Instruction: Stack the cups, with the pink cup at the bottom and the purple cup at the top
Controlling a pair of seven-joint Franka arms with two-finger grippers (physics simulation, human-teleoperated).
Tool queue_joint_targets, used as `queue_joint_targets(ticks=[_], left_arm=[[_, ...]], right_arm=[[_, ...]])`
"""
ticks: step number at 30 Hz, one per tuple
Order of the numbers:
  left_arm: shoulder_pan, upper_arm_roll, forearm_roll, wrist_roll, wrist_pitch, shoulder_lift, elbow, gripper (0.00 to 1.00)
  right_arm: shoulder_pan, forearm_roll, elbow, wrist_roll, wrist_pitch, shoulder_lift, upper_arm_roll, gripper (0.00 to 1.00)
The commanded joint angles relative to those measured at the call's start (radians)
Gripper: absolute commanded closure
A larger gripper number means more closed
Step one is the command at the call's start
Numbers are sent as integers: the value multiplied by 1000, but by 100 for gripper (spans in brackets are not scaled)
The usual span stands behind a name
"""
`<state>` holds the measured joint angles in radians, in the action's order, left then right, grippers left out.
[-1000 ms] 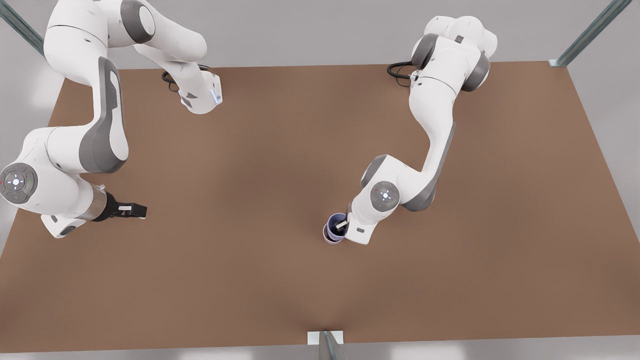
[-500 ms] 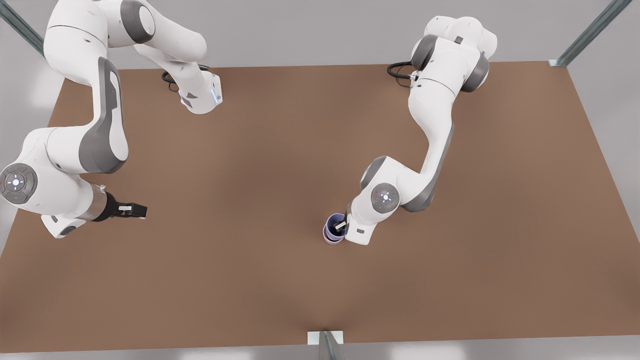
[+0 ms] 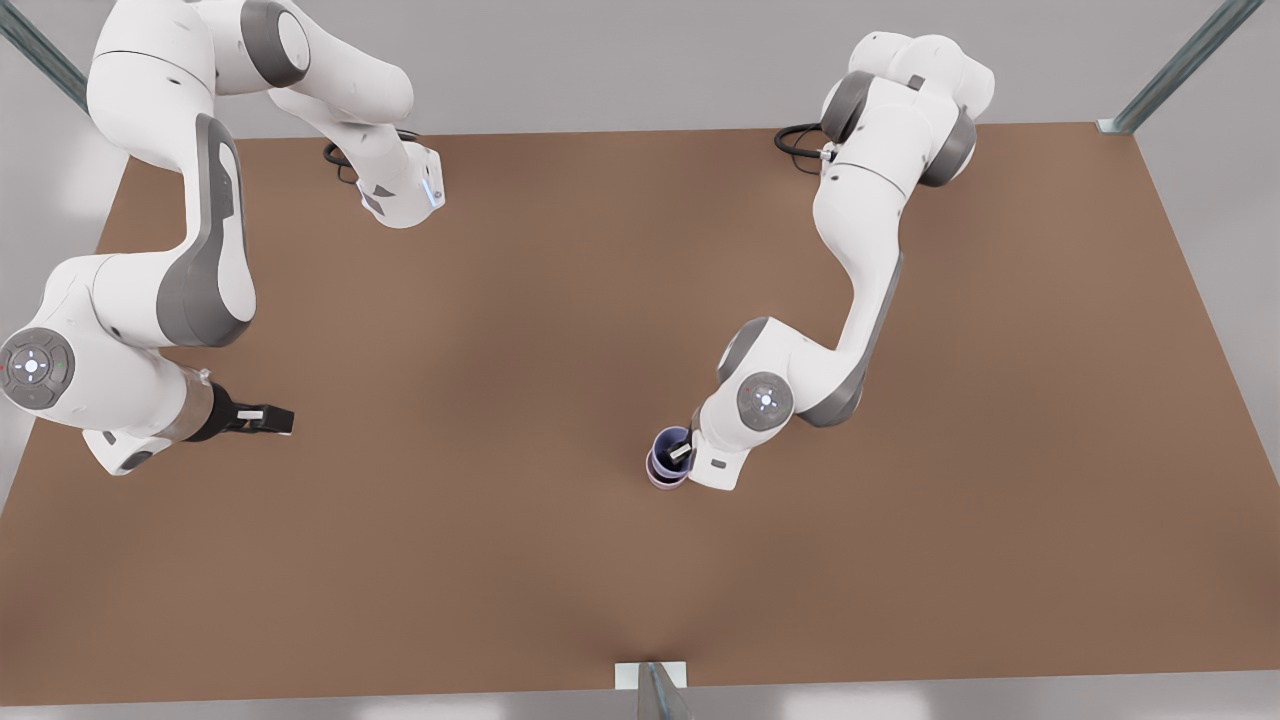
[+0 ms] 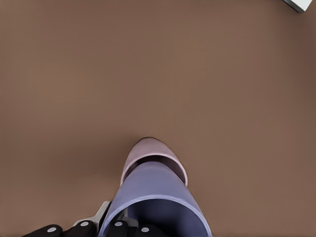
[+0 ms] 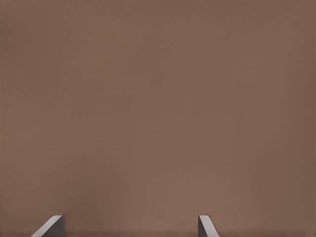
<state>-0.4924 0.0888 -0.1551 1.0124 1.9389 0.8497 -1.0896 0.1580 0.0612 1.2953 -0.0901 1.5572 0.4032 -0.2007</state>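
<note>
Over at the front view's left, the right gripper (image 3: pixel 272 420) hangs above bare brown table (image 3: pixel 480 330), well apart from the cups, its arm waiting. Its own wrist view shows only the two fingertips (image 5: pixel 52 226) with a wide gap between them and nothing but tabletop in that gap, so the jaws stand fully spread and hold nothing.

Moving across to the middle of the table, slightly toward the front view's right, the two cups sit together as one stack. The pink cup (image 3: pixel 657 476) stands upright on the table at the bottom (only a sliver of its mauve wall and rim shows from above). The purple cup (image 3: pixel 668 445) is nested inside it, its dark blue inside facing up. In the left wrist view the purple cup (image 4: pixel 155 190) fills the near foreground and the pink cup's (image 4: pixel 148 150) rim peeks out beyond it.

Just beside the stack, on its right in the front view, is the left gripper (image 3: pixel 682 452). One pale finger reaches over the purple cup's rim into its opening; the other finger is hidden behind the wrist, so whether the jaws pinch the cup wall or have eased off it I cannot tell. The left wrist view shows dark finger mounts at the cup's near edge, and pale finger parts both outside its wall and inside its opening.
</note>
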Motion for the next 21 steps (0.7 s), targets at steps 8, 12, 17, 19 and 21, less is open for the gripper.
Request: queue_joint_targets(ticks=[8,12,17,19,21], left_arm=[[-8,-1,2,2,12,12,0,45],[-8,0,0,-5,6,5,0,0],[5,-6,-1,-5,-41,-41,4,0],[34,-12,3,-12,-190,-119,11,0],[152,-40,35,-312,-386,-268,14,0]], right_arm=[[0,-1,-1,1,-3,-1,0,0],[0,-1,-1,1,-3,-1,-2,0],[0,-9,-1,0,-3,-1,0,0],[-2,-9,-2,-2,-3,-1,0,0],[-2,-9,-2,-3,-3,-1,0,0]])
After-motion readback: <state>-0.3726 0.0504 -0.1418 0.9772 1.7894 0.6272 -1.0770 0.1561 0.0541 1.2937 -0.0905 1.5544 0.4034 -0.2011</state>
